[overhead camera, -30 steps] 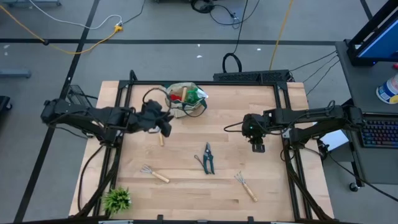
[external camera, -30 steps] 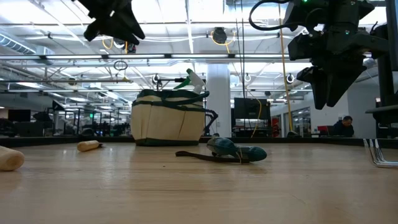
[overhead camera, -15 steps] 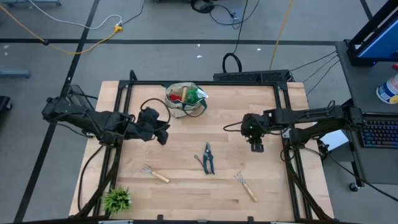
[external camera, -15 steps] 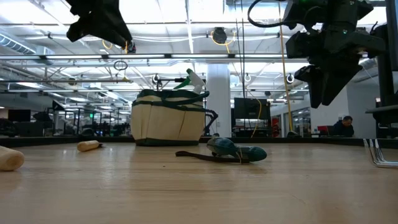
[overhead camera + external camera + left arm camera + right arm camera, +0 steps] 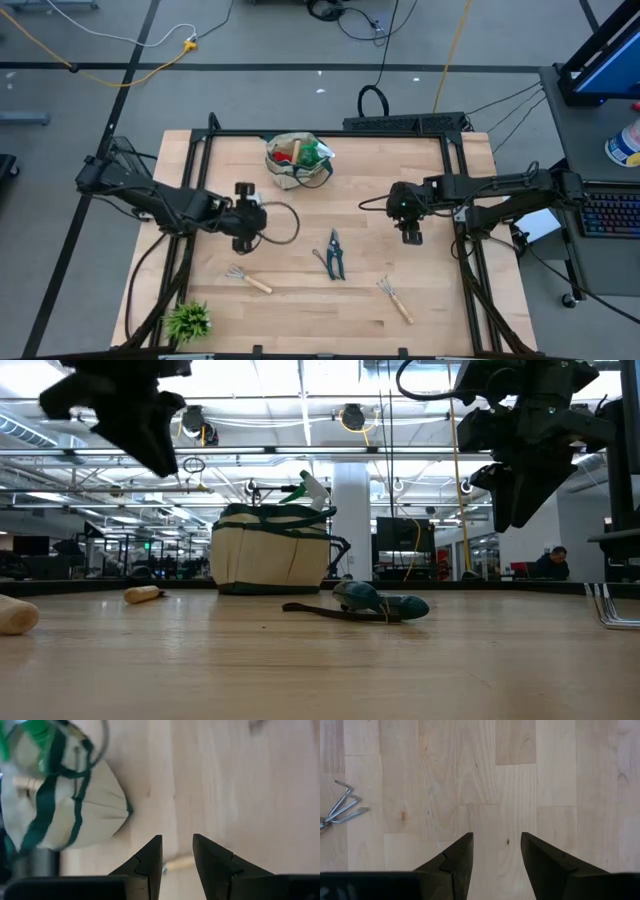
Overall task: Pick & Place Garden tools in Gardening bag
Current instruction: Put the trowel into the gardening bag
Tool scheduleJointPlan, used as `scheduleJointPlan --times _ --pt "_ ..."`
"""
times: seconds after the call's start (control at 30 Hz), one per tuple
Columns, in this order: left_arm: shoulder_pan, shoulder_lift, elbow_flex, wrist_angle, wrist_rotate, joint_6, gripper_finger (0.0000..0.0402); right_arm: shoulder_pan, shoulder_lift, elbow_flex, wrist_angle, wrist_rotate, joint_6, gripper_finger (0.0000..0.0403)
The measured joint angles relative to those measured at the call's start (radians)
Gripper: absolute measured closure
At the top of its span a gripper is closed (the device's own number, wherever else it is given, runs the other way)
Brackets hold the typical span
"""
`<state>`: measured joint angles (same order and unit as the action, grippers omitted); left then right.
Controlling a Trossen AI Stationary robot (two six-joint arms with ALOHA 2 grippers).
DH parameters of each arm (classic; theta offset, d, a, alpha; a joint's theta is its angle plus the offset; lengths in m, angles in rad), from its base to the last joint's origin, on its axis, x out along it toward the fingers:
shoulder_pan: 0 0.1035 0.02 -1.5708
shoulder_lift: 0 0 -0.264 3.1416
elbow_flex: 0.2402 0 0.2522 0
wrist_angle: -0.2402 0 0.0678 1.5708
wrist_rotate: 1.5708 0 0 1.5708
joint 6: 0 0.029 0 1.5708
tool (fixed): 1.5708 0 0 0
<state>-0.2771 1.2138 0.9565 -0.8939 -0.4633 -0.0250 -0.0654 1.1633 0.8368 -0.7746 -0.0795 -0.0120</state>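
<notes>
From above, the gardening bag [image 5: 295,160] sits near the far edge of the wooden bench [image 5: 360,170], with red and green items showing in its mouth. The left gripper [image 5: 246,232] hovers over the bench nearer the front than the bag, with a wooden-handled hand rake [image 5: 248,279] lying just in front of it. The dark pruning shears [image 5: 333,254] lie near the bench's middle, a second hand rake [image 5: 394,298] lies toward the front right, and a small leafy plant [image 5: 187,320] stands at the front left corner. The right gripper [image 5: 411,233] hangs over bare wood right of the shears. In the low view the bag [image 5: 271,553] stands upright on the bench, the shears [image 5: 365,603] lie in front of it, a wooden handle [image 5: 143,594] lies to its left, and both grippers hang well above the surface. The left wrist view shows its fingers [image 5: 149,860] parted by a narrow gap with nothing between them, the bag [image 5: 65,805] and a wooden handle tip [image 5: 177,864] beyond. The right wrist view shows its fingers [image 5: 454,860] apart and empty over bare wood, with metal rake tines [image 5: 341,810] off to one side.
</notes>
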Motion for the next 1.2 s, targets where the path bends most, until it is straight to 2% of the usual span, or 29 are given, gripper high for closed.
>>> scheduleJointPlan --times 0.13,0.37,0.8,1.2 --pt "0.007 0.042 0.0 -0.039 -0.006 0.168 0.0286 0.0 0.0 0.0 -0.001 0.0 0.0 0.0248" --pt "0.032 0.095 0.0 -0.071 -0.001 0.329 0.0286 0.0 0.0 0.0 -0.005 0.0 0.001 0.0248" --pt "0.127 0.107 -0.002 -0.071 0.181 0.622 0.0286 0.0 0.0 0.0 -0.005 0.0 0.001 0.0248" --pt "0.188 0.107 -0.122 -0.015 0.254 0.914 0.0286 0.0 0.0 0.0 -0.005 0.0 0.001 0.0248"
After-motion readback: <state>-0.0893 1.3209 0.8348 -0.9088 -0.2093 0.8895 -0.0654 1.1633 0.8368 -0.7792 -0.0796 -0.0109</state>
